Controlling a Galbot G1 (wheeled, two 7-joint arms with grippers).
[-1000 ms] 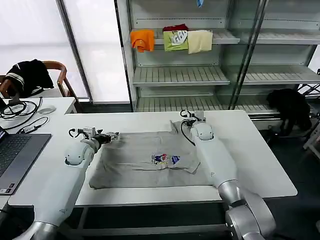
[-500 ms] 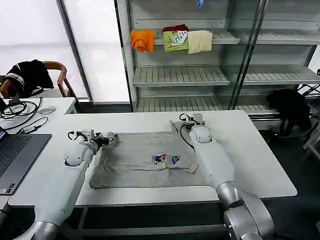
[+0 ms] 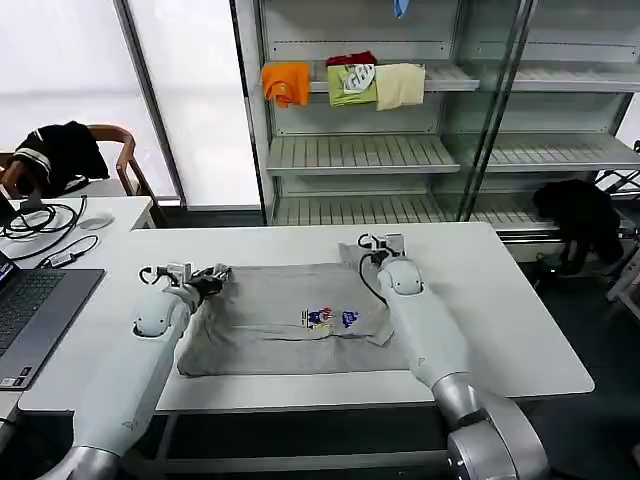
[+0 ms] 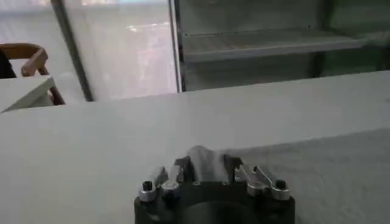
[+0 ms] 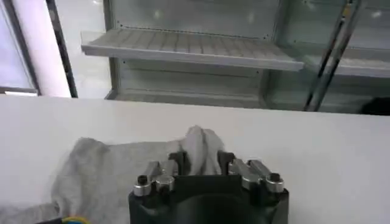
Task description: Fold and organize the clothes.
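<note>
Our left gripper (image 3: 212,278) pinches a fold of the grey T-shirt (image 3: 290,320) at its far corner, left of centre in the head frame; our right gripper (image 3: 372,246) pinches the opposite far corner, just right of centre. Both wrist views show cloth bunched between closed fingers. We judge we hold these corners to pull the shirt out flat. The shirt lies print-up mid-table (image 3: 520,330), with bare surface on every side and the near edge close.

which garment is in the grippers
The grey T-shirt flat on the table; left gripper and right gripper pinch its far corners. The orange, green and cream ones sit on the shelf.
</note>
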